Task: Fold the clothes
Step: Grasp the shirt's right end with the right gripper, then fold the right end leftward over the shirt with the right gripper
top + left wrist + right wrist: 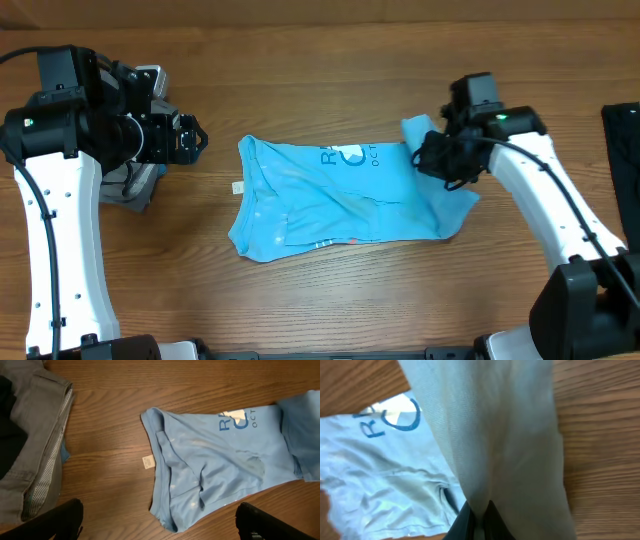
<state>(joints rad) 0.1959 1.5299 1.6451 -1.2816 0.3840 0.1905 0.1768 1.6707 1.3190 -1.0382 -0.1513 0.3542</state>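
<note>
A: What lies on the wooden bench (330,300)?
B: A sky-blue T-shirt (330,200) is spread mid-bench, with its small white tag (238,187) on the wood. A grey garment (130,190) lies far left and a black garment (622,130) at the right edge.

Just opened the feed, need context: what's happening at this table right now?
The right arm is working on a light-blue T-shirt lying rumpled on the wooden table. The right tool is shut on the shirt's right edge, holding a flap of cloth up. The left tool is open and empty, hovering off the shirt's left side near a grey garment pile. The fold is not finished.
</note>
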